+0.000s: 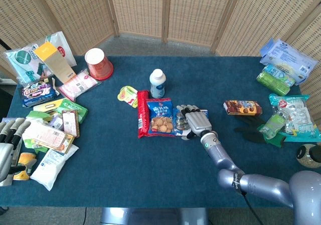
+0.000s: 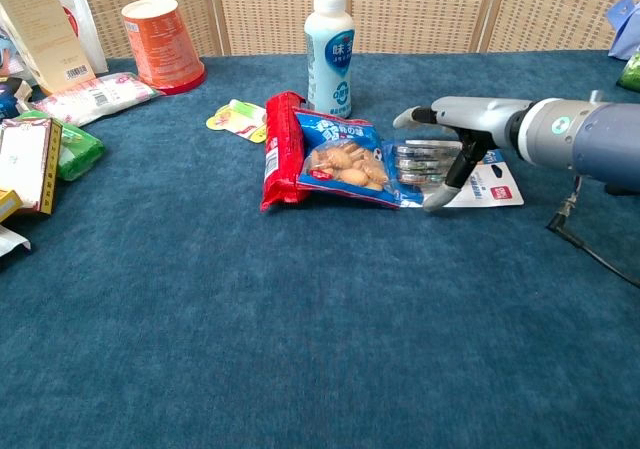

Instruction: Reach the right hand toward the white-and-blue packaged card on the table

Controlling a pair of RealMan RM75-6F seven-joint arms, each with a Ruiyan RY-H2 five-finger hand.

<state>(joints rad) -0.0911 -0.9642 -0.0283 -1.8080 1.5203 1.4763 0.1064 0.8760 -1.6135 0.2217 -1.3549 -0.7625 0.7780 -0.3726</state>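
The white-and-blue packaged card (image 2: 487,183) lies flat at mid-table, its left end tucked under a blue biscuit bag (image 2: 345,164). In the head view the card (image 1: 177,123) is mostly covered by my right hand (image 1: 193,120). That right hand (image 2: 447,129) hovers palm-down just over the card, fingers spread and holding nothing, thumb tip down near the card's front edge. My left hand (image 1: 9,150) sits at the table's left edge, fingers apart, empty.
A red snack pack (image 2: 281,149) lies against the biscuit bag, a white bottle (image 2: 330,53) stands behind them. A brown cookie pack (image 1: 243,107) lies to the right. Packages crowd the left side (image 1: 50,130) and the far right edge (image 1: 286,115). A red cup (image 1: 98,63) stands at back left.
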